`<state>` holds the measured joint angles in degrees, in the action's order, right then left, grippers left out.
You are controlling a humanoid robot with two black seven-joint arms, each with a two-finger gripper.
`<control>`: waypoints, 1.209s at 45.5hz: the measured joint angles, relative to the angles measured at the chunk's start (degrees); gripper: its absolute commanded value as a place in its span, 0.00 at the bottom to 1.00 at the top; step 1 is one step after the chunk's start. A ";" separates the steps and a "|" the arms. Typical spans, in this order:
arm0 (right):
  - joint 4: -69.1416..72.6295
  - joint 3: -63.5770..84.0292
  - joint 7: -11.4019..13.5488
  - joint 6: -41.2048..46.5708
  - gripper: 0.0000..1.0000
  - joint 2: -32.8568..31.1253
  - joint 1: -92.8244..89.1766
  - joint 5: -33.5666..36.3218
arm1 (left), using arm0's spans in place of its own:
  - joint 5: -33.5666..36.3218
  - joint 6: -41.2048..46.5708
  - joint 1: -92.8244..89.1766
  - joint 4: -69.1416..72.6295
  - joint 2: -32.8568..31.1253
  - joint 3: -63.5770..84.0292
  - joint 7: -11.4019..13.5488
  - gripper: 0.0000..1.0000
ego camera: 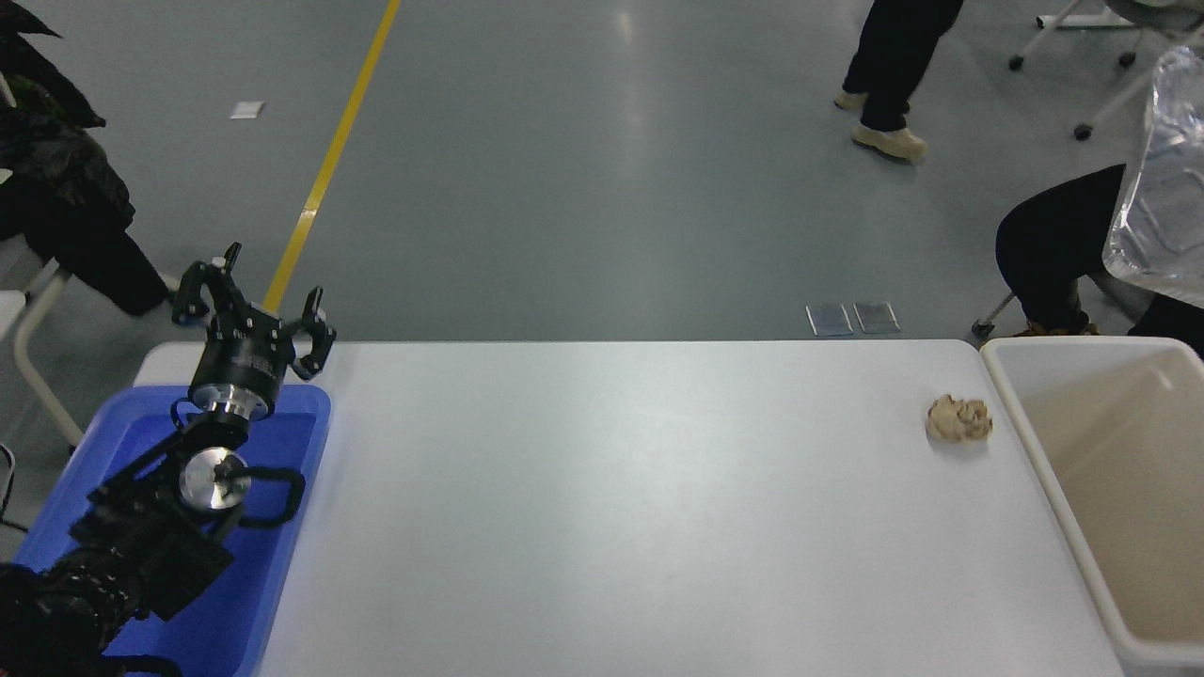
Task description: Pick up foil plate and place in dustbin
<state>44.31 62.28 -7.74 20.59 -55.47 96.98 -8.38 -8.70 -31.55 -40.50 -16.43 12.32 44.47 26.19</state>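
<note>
A: Looking for the foil plate (pixel 1162 179): hanging in the air above the far side of the dustbin (pixel 1035 461), shining, partly cut off by the picture's edge

B: Being held by what?

A: Not showing; right pincer out of view, so not guessing at the grip

B: Judging how it handles, then

A: Likely weighing next to nothing, thin and easily dented, slippery on the smooth faces; probably best pinching the crimped rim lightly, not squeezing the base

B: And the left pincer (pixel 254 301)?

A: Parked far to the left of the dustbin, over a blue tray (pixel 306 414), fingers spread, gripping nothing

B: Checking the table (pixel 611 498)

A: White, flat, smooth; carrying only the blue tray and a crumpled tan paper ball (pixel 959 418) just left of the dustbin's near-side rim, not touching it

B: Checking the room

A: Grey glossy floor (pixel 564 188) beyond the dustbin, yellow line (pixel 329 160) running far off to its left; one person standing (pixel 889 75) well behind it, another sitting (pixel 1053 254) just past its far rim
</note>
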 measured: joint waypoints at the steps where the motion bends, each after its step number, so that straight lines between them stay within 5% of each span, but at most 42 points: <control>1: -1.02 -1.72 0.09 -1.15 0.00 -0.37 -2.82 1.35 | -0.01 0.00 0.00 0.00 0.01 0.00 0.00 0.99; 19: -11.02 -30.88 0.42 -17.96 0.00 2.74 -41.36 14.29 | -0.01 0.00 0.00 0.00 0.00 0.00 0.00 0.99; 43: -38.93 -62.27 6.67 -24.78 0.00 26.78 -67.10 16.76 | 0.00 0.00 0.01 0.00 -0.02 0.07 0.00 0.99; 55: -41.59 -65.54 7.30 -27.00 0.00 31.27 -69.01 16.73 | 0.00 0.00 0.03 0.00 -0.02 0.09 0.00 0.99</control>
<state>2.72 -3.26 -0.44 -6.41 -24.20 27.98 8.35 -8.70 -31.55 -40.47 -16.43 12.30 44.56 26.19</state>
